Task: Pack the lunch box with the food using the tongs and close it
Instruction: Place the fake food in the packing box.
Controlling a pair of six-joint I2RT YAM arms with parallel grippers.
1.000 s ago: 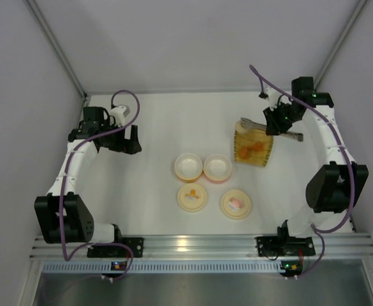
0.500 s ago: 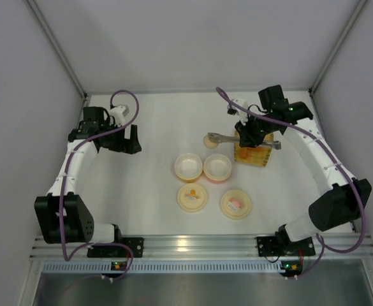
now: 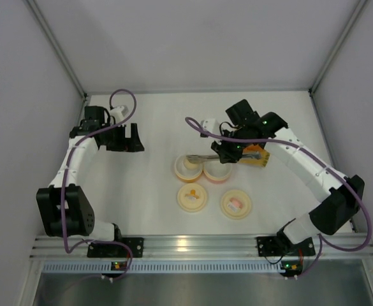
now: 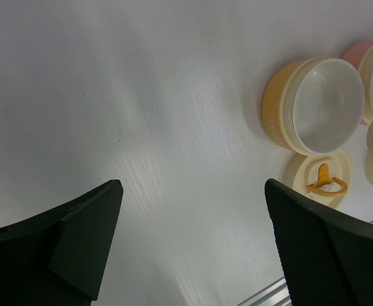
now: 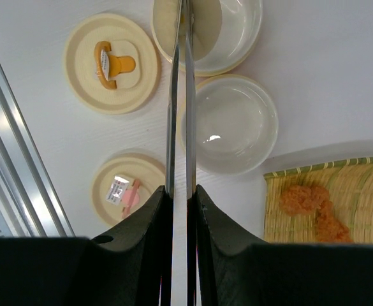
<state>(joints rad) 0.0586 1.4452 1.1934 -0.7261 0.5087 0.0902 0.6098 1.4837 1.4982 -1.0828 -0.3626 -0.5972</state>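
My right gripper (image 3: 222, 155) (image 5: 180, 189) is shut on the grey metal tongs (image 3: 202, 157) (image 5: 180, 95), which reach left over the lunch box. The tongs' tips pinch the whitish ball (image 5: 205, 32) above the open cream-yellow tub (image 3: 188, 167) (image 5: 240, 25). The open pink tub (image 3: 217, 169) (image 5: 234, 124) sits beside it, empty. Both round lids (image 3: 192, 197) (image 3: 235, 204) lie flat in front of the tubs. Orange-tan food chunks (image 5: 310, 204) rest on the yellow ribbed tray (image 5: 365, 185). My left gripper (image 3: 124, 139) (image 4: 192, 191) hangs open and empty, far left of the tubs.
The yellow tray (image 3: 260, 157) lies right of the tubs, partly under my right arm. White walls close the table at the back and both sides. An aluminium rail (image 3: 199, 245) runs along the near edge.
My right arm has swung left from the tray, carrying the tongs with the ball to above the cream-yellow tub. The left arm has hardly moved.
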